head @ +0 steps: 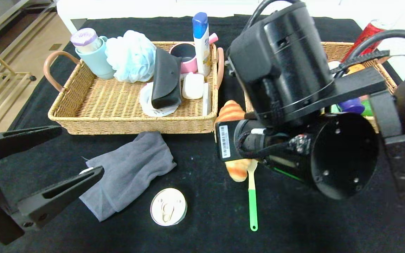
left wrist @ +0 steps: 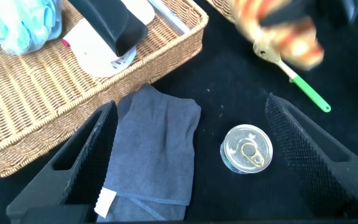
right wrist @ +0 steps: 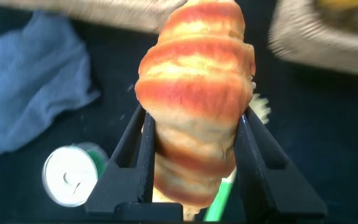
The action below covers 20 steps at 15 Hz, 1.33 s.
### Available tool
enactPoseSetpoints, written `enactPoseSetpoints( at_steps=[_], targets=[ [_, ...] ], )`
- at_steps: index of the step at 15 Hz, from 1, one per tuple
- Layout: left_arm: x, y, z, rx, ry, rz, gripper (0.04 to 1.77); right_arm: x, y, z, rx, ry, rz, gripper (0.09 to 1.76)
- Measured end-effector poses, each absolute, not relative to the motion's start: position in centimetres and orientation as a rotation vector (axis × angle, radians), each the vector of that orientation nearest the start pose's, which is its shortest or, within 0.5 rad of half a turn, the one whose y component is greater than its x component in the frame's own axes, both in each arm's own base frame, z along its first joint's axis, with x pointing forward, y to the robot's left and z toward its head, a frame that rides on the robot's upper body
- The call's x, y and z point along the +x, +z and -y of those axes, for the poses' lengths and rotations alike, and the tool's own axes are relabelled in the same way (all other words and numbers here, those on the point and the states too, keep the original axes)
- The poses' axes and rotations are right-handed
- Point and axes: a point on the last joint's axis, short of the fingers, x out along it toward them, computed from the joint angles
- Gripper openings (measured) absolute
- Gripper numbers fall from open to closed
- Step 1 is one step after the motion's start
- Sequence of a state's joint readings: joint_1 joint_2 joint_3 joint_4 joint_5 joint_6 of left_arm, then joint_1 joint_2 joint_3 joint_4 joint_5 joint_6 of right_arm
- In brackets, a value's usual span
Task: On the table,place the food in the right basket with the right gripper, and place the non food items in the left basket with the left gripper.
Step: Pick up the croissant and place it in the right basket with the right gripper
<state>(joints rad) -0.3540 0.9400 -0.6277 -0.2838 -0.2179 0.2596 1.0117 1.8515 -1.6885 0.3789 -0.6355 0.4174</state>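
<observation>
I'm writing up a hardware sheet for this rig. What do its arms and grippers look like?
Both are matte black. The left gripper has two long, tapered, wedge-like fingers with mesh-textured inner faces. The right arm has bulky cylindrical housings, black cables looping above, and a white barcode sticker; its right gripper has slim black fingers.

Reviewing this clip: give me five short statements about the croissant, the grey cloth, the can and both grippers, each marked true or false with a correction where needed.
1. The right gripper is shut on the croissant. True.
2. The left gripper holds the grey cloth. False: its fingers are open and empty above the cloth.
3. The can lies in the left basket. False: it stands on the black table, in front of that basket.
4. A green-handled pasta server lies on the table near the croissant. True.
5. The grey cloth is already in the left basket. False: it lies on the table in front of it.
</observation>
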Motion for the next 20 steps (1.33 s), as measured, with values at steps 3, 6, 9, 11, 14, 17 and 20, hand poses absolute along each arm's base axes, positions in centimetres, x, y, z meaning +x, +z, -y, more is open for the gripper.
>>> enactPoseSetpoints(
  at_steps=[3, 6, 9, 11, 14, 17, 20],
  targets=[
    [10.6, 25.7, 4.4, 0.255, -0.573, 0.044, 1.72, 20.7, 30.0, -26.9, 0.018, 0.240, -0.398, 0.82],
    [10.7, 25.6, 4.5, 0.254, -0.574, 0.039, 1.72, 22.2, 31.1, -24.5, 0.025, 0.174, -0.362, 0.82],
    [10.8, 25.5, 4.5, 0.255, -0.576, 0.034, 1.72, 24.2, 32.5, -21.8, 0.036, 0.090, -0.322, 0.82],
    [10.8, 25.5, 4.5, 0.255, -0.578, 0.031, 1.72, 25.4, 33.4, -20.0, 0.054, 0.036, -0.286, 0.82],
    [10.5, 25.4, 5.2, 0.255, -0.642, 0.039, 1.72, 26.8, 34.5, -18.1, 0.079, -0.020, -0.222, 0.82],
    [10.7, 25.4, 4.7, 0.255, -0.592, 0.032, 1.72, 28.0, 35.1, -16.1, 0.079, -0.082, -0.178, 0.82],
    [10.8, 25.4, 4.5, 0.255, -0.577, 0.030, 1.72, 28.9, 35.4, -13.9, 0.087, -0.122, -0.168, 0.82]
  ],
)
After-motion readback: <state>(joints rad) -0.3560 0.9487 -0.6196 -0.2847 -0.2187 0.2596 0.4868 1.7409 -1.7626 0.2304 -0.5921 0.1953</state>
